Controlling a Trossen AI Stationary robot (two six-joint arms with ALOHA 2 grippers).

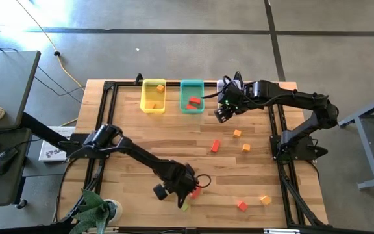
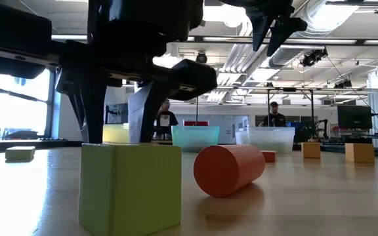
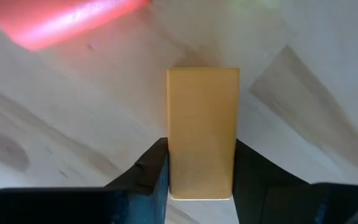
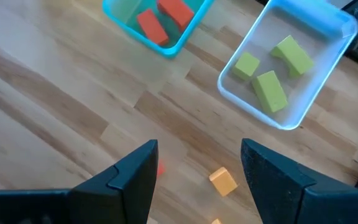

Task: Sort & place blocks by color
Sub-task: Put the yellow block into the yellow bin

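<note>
- The sorting was judged to be partly done: some blocks were already seen in the bins, while several small blocks were left loose on the wooden table (image 1: 141,140).
- Loose on the table were counted orange cubes (image 1: 237,133), a red block (image 1: 215,147), a further red block (image 1: 241,205) beside an orange one near the front edge, a red cylinder (image 2: 229,169) lying on its side, and a light green cube (image 2: 130,187) close to the low camera.
- The left gripper (image 3: 201,180) was found down at the table's front, beside the red cylinder and green cube. An orange rectangular block (image 3: 203,132) was seen standing between its two dark fingers, both touching the block's sides — the block was taken as pinched but apparently not yet lifted from the wood.
- The right gripper (image 4: 197,180) was held above the table near the bins, its fingers spread apart with nothing between them.
- The yellow plastic bin (image 1: 142,104) was seen to hold two orange blocks (image 1: 160,87).
- The teal plastic bin (image 4: 107,11) was seen to hold two red blocks (image 4: 151,26).
- The clear plastic bin (image 4: 229,93) was seen to hold three light green blocks (image 4: 270,90).
- What was left, by judgement: the pinched orange block to be carried to the yellow bin, and the loose remainder sorted likewise.
</note>
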